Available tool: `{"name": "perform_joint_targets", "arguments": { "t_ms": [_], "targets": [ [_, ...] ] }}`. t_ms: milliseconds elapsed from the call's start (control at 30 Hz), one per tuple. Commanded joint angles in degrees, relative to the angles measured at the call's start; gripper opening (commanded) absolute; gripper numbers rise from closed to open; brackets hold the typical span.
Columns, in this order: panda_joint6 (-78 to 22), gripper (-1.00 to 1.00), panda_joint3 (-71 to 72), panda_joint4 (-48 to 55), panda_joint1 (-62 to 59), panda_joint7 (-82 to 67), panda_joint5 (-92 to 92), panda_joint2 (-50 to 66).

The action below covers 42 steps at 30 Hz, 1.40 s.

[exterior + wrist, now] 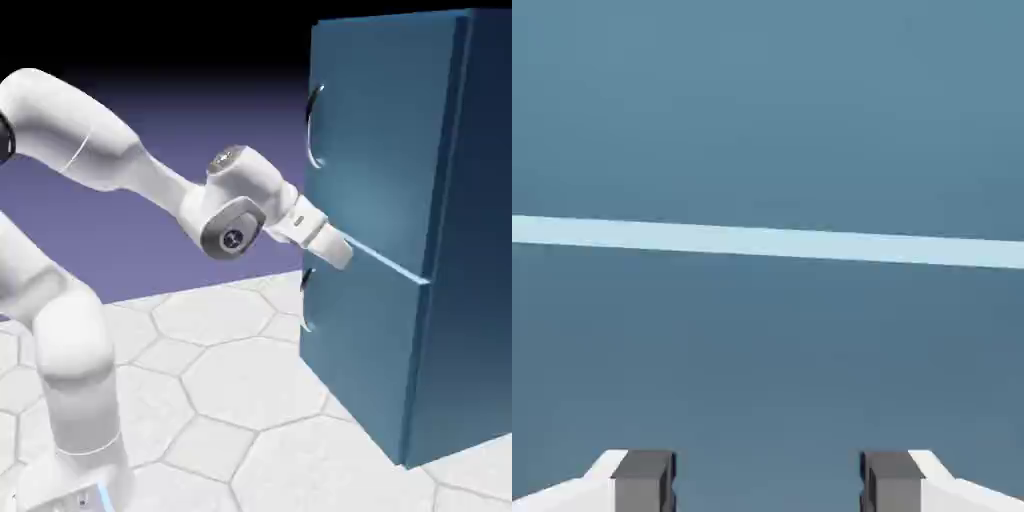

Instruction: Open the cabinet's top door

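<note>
Pointing level at the cabinet's front, the claw (343, 252) is standing released, its two grey fingertips (644, 478) spread well apart with nothing between them in the hand view. It is sitting right at the pale seam (768, 243) that is dividing the two door panels, and in the exterior view its tip is lying over that seam; whether it is touching the blue surface I cannot tell. The hand view is being filled by flat blue panel above and below that light stripe.

The top door (385, 130) is lying closed, flush with the cabinet (470, 250), above the claw. Its curved silver handle (313, 128) is sitting near the panel's left edge, up and to the left of the claw and well apart from it. The lower door's handle (305, 300) is showing just below the claw, also at the left edge.

The white arm (110, 150) is reaching from the lower left toward the right, its wrist bending just short of the cabinet. The cabinet is standing at the right on the floor (230, 400), which is showing a pale hexagon pattern.
</note>
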Motion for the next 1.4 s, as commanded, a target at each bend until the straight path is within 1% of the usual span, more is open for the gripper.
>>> {"name": "perform_joint_targets", "arguments": {
  "t_ms": [0,1367],
  "targets": [
    [0.0,0.0,1.3,0.5,-1.0,2.5,2.3,-0.8],
    [-1.2,0.0,52.5,21.4,-40.7,104.7,98.0,-31.9]
  ]
}}
